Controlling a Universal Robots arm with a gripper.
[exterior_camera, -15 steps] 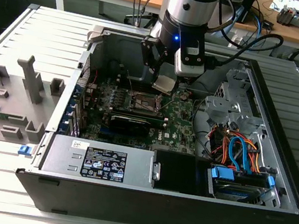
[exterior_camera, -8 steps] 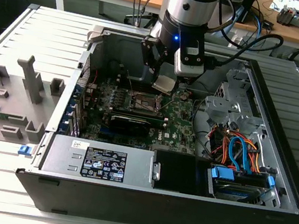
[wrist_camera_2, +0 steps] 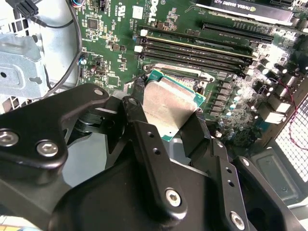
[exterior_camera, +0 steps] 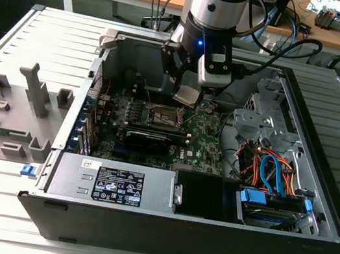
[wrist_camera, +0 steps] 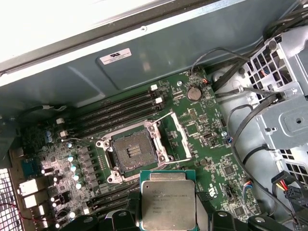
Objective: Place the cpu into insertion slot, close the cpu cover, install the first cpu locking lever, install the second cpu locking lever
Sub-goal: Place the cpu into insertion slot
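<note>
My gripper (exterior_camera: 187, 94) hangs inside the open computer case, shut on the cpu (exterior_camera: 187, 96), a flat square chip with a silvery face. In both wrist views the cpu (wrist_camera_2: 168, 108) (wrist_camera: 168, 206) sits clamped by its edges between the two black fingers (wrist_camera_2: 136, 118). The insertion slot (wrist_camera: 132, 153) lies uncovered on the green motherboard, dark in the middle with a grey metal rim. In the first wrist view the cpu hovers just beside the slot and above it, not over it. The cpu cover (wrist_camera: 175, 137) stands flipped open at the slot's side.
Black memory slots (wrist_camera: 118, 109) run along one side of the socket. A long black card (exterior_camera: 148, 138) lies just in front of it. A power supply (exterior_camera: 114, 183), a drive cage with orange and blue cables (exterior_camera: 273, 175) and the case walls (exterior_camera: 157, 236) surround the board.
</note>
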